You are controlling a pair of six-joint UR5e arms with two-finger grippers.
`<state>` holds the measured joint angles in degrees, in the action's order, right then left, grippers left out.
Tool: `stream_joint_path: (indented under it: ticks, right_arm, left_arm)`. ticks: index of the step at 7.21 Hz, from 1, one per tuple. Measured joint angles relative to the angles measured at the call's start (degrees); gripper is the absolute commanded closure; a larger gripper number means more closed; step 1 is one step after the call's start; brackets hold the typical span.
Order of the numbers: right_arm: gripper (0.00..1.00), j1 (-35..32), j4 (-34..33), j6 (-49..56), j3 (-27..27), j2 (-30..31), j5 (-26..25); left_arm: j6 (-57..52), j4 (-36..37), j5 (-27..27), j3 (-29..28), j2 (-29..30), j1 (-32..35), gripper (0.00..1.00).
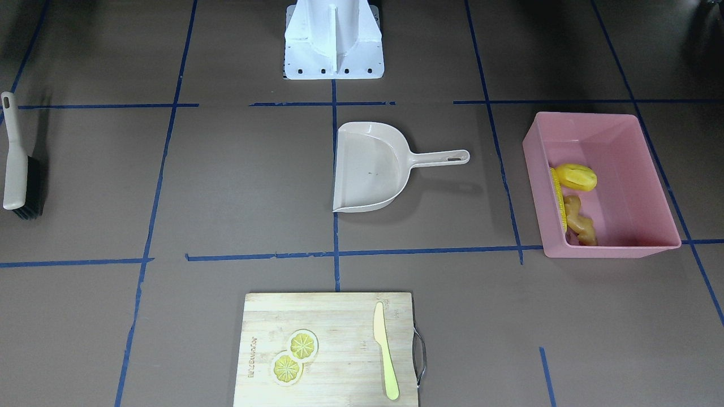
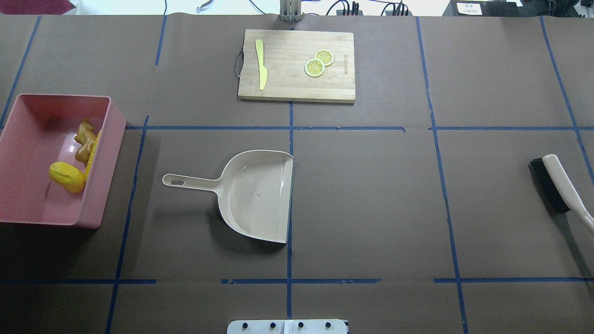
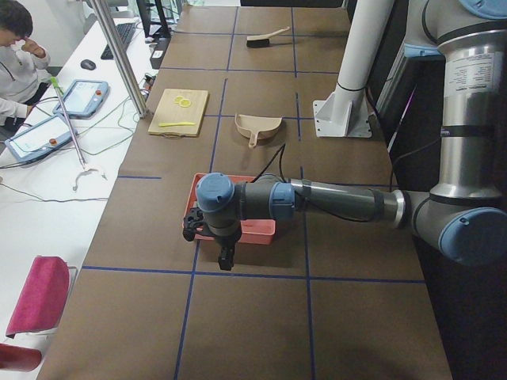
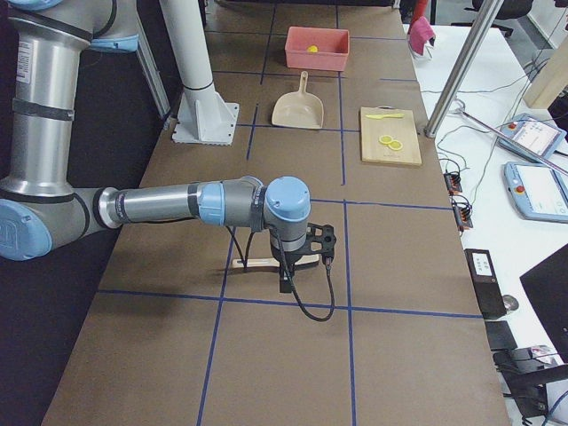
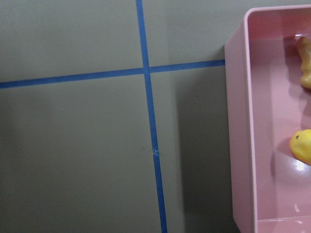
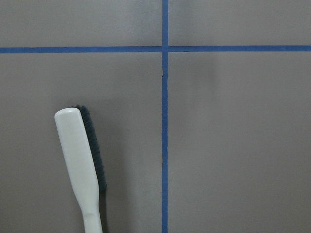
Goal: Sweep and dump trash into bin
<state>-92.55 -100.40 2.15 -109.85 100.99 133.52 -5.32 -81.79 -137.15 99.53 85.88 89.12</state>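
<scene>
The pink bin stands on the table and holds the trash: the corn cob against one wall, the rounded yellow lump and the ginger root. All show in the overhead view too: bin, cob, lump, ginger. My left gripper hangs by the bin's outer edge; I cannot tell if it is open. My right gripper hangs over the brush; I cannot tell its state either.
The beige dustpan lies empty mid-table, handle toward the bin. The brush lies flat at the far right end. A wooden cutting board across the table carries a yellow-green knife and two lemon slices.
</scene>
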Motion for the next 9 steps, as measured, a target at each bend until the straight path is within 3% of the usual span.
stream_joint_path:
  ticks: [9]
  right_arm:
    - [0.00, 2.04, -0.76, -1.21, 0.08, -0.10, -0.57]
  left_arm:
    - [1.71, -3.01, 0.91, 0.59, -1.26, -0.20, 0.00]
